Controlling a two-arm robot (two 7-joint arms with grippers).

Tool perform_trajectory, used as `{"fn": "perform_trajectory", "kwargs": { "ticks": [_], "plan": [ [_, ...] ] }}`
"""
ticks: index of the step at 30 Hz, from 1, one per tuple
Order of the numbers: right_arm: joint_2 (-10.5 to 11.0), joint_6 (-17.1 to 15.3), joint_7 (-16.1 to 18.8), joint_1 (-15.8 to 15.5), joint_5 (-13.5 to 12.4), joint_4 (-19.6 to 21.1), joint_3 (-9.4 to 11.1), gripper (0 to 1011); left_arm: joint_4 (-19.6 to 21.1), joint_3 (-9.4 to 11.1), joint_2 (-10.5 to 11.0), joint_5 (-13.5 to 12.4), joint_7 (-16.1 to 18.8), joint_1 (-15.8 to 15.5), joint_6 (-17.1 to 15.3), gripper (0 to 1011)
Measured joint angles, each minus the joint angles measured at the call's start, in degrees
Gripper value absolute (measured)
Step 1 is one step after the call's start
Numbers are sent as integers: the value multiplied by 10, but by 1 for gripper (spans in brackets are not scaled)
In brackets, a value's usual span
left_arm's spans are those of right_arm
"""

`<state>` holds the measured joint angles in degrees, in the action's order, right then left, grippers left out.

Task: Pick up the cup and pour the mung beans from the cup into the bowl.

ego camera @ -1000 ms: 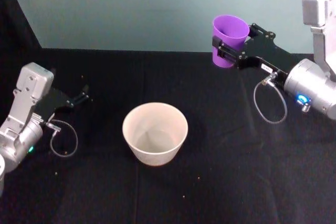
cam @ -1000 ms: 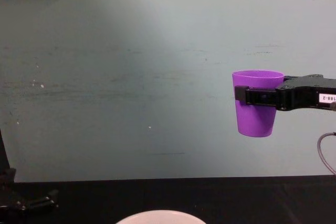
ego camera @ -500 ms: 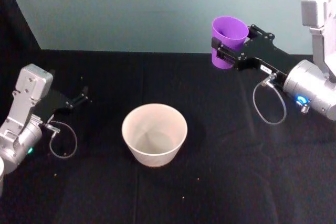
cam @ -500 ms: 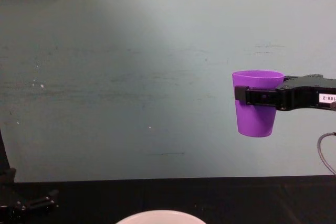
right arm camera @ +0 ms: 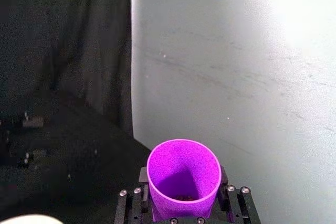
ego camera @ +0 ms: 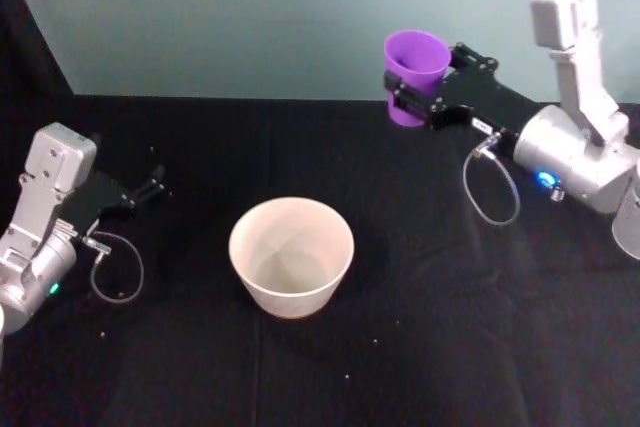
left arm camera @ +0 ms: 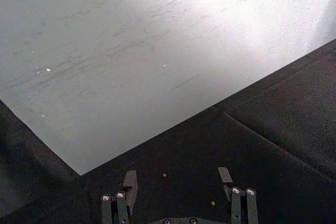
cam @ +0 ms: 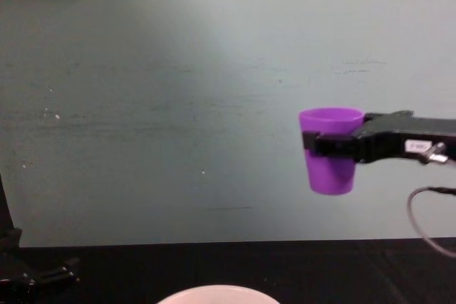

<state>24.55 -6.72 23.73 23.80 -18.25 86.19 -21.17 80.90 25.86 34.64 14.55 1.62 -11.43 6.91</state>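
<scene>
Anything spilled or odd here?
A few tiny brownish grains lie loose on the black tablecloth, near the open left gripper and around the wide pale bowl. The small purple plastic cup sits upright in the right gripper.

Bowl [cam: 217, 291] mostly below chest view's edge

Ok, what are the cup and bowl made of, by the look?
The cup, held aloft by the right gripper: probably plastic, thin-walled, smooth purple with a dull sheen. The bowl: pale pinkish-white, matte, thin rim; likely plastic or melamine, ceramic not ruled out. The left gripper sits open, low on the left.
</scene>
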Motion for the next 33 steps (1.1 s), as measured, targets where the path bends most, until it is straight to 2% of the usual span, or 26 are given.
{"fn": "perform_trajectory", "kwargs": {
  "ticks": [3, 4, 7, 8, 11, 14, 17, 20, 22, 23, 30, 33],
  "plan": [
    [-4, 15, 0, 13, 29, -20, -20, 731, 0, 0, 0, 0, 0, 0, 0, 1000],
    [-6, 25, -3, 19, 51, -30, -30, 731, 0, 0, 0, 0, 0, 0, 0, 1000],
    [-8, 37, -12, 24, 81, -41, -44, 731, 0, 0, 0, 0, 0, 0, 0, 1000],
    [-9, 45, -21, 25, 106, -46, -53, 731, 0, 0, 0, 0, 0, 0, 0, 1000],
    [-8, 55, -35, 27, 143, -52, -67, 732, 0, 0, 0, 0, 0, 0, 0, 1000],
    [-3, 71, -60, 28, 209, -55, -93, 731, 0, 0, 0, 0, 0, 0, 0, 1000],
    [0, 78, -74, 29, 249, -54, -108, 731, 0, 0, 0, 0, 0, 0, 0, 1000],
    [6, 90, -105, 29, 318, -47, -132, 731, 0, 0, 0, 0, 0, 0, 0, 1000],
    [9, 94, -115, 28, 343, -41, -140, 731, 0, 0, 0, 0, 0, 0, 0, 1000],
    [13, 97, -125, 26, 366, -36, -148, 732, 0, 0, 0, 0, 0, 0, 0, 1000],
    [27, 108, -149, 17, 445, -12, -173, 731, 0, 0, 0, 0, 0, 0, 0, 1000],
    [33, 112, -153, 14, 469, -4, -181, 731, 0, 0, 0, 0, 0, 0, 0, 1000]
  ]
}}
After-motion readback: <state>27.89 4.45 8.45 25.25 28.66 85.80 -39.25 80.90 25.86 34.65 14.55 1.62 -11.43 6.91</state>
